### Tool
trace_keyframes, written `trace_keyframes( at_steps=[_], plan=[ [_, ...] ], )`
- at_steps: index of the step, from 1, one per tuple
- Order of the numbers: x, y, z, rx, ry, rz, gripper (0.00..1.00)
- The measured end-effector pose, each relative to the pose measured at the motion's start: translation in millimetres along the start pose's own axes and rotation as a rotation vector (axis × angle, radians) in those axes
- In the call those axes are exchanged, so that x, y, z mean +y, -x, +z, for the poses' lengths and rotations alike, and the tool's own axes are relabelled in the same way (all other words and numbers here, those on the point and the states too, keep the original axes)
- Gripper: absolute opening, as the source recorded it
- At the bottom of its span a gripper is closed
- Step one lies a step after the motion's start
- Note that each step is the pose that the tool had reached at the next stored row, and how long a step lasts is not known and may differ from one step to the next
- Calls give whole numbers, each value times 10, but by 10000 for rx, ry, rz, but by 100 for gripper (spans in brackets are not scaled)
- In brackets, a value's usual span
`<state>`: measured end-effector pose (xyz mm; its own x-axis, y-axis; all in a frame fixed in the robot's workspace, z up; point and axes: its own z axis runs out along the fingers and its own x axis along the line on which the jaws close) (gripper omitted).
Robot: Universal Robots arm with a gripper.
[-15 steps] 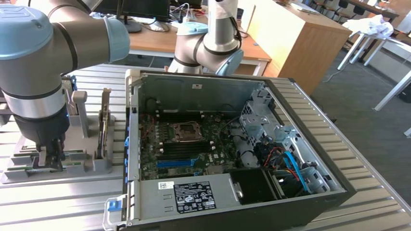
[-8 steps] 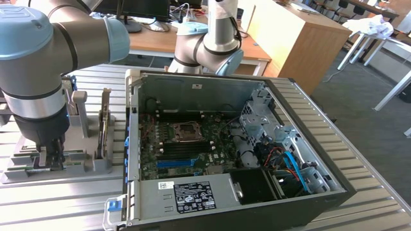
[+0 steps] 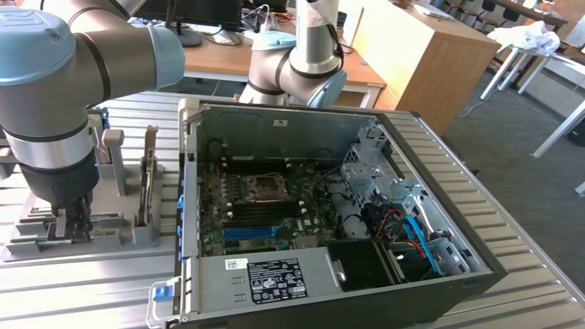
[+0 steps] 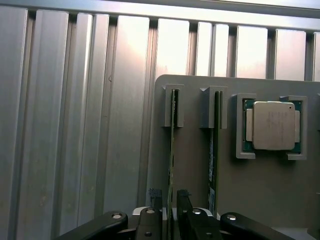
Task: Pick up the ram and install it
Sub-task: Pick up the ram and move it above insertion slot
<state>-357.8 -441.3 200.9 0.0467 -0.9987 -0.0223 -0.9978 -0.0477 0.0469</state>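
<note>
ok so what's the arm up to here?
The arm has its gripper down at the gray holder beside the open PC case. It is set over one ram stick, which stands on edge in its slot. A second stick and a CPU sit alongside it in the holder. The ram is not lifted out yet.

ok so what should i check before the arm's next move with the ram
1. claw lined up on the ram: ok
2. ram upright in its holder slot: ok
3. second stick apart from the claw: ok
4. computer case open, motherboard exposed: ok
5. memory slots on the motherboard free: cannot tell
</note>
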Motion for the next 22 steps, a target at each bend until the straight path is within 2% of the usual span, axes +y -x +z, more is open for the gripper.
trace_keyframes(
  at_steps=[7,8,17,19,22],
  plan=[
    [0,0,0,0,0,0,24],
    [0,0,0,0,0,0,17],
    [0,0,0,0,0,0,17],
    [0,0,0,-1,0,0,11],
    [0,0,0,0,0,0,11]
  ],
)
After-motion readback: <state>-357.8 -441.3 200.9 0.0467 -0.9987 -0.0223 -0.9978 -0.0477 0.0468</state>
